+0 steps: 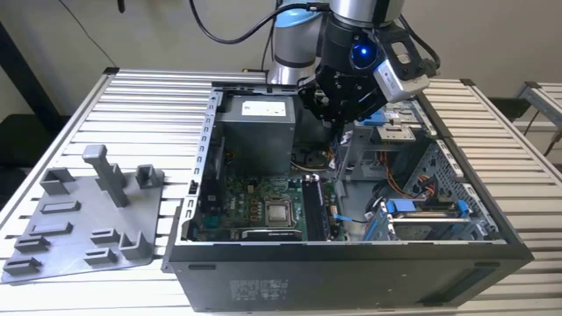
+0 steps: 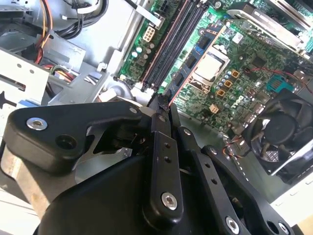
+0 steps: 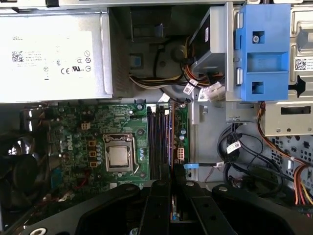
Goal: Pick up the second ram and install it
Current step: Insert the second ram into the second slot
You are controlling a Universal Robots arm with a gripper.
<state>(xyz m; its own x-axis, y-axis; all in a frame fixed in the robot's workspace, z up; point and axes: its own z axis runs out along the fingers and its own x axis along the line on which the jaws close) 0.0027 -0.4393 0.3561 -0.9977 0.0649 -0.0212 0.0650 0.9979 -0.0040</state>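
Observation:
My gripper (image 1: 338, 117) hangs over the open computer case (image 1: 351, 253), above the motherboard (image 1: 255, 197). Its fingers are shut on the second ram (image 3: 171, 147), a thin dark stick seen edge-on that runs out from the fingertips (image 3: 161, 188) in both wrist views (image 2: 195, 71). The stick lines up over the long black memory slots (image 3: 155, 142) (image 2: 168, 44) beside the processor socket (image 3: 119, 156). It is above the board and not seated. A dark stick (image 1: 312, 205) stands in a slot in the exterior view.
The grey power supply (image 1: 263, 125) (image 3: 49, 58) is at the case's back. A blue drive clip (image 3: 259, 54), a metal drive cage (image 1: 395, 135) and loose cables (image 3: 234, 156) crowd one side. A black fan (image 2: 283, 127) sits beyond the processor. A grey plastic tray (image 1: 88, 217) lies on the exterior view's left.

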